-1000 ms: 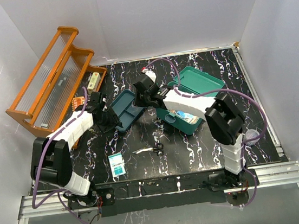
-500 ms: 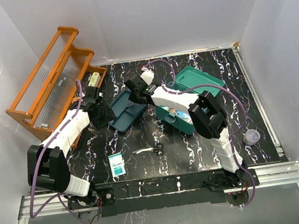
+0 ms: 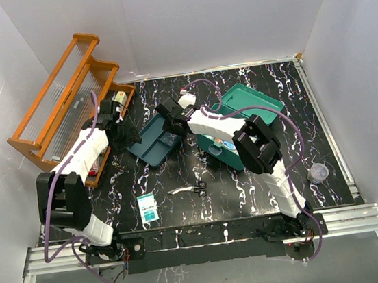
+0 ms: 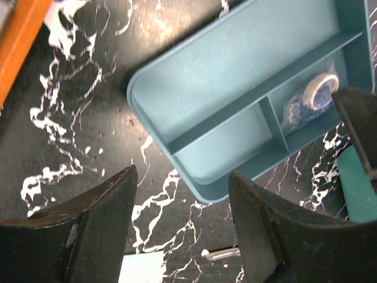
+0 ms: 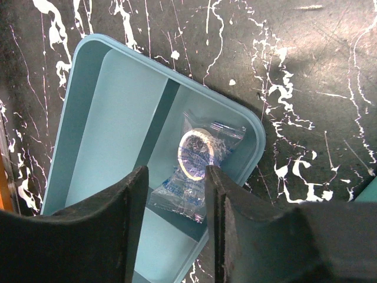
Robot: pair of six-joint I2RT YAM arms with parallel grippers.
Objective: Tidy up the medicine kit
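The medicine kit [image 3: 248, 106] is a teal-green box, open at centre right with packets inside. Its darker teal divider tray [image 3: 149, 143] lies on the black marble table to its left. A clear bag with a tape roll [image 5: 199, 158] lies in the tray's [image 5: 112, 112] end compartment. My right gripper [image 5: 175, 206] hovers open just over that bag, its fingers either side of it. My left gripper [image 4: 182, 227] is open and empty above the table, just off the tray's [image 4: 235, 76] near corner. In the left wrist view the bagged roll [image 4: 312, 97] also shows.
An orange wooden rack [image 3: 67, 101] leans at the far left with a small box [image 3: 119, 101] on its lower shelf. A blue-white packet [image 3: 147, 207] and a pair of scissors [image 3: 193, 189] lie near the front edge. A clear cup [image 3: 318, 172] stands at the right.
My right gripper moved down over the tray and opened, letting the bagged tape roll go into the end compartment. My left gripper opened a little wider and drew back toward the rack.
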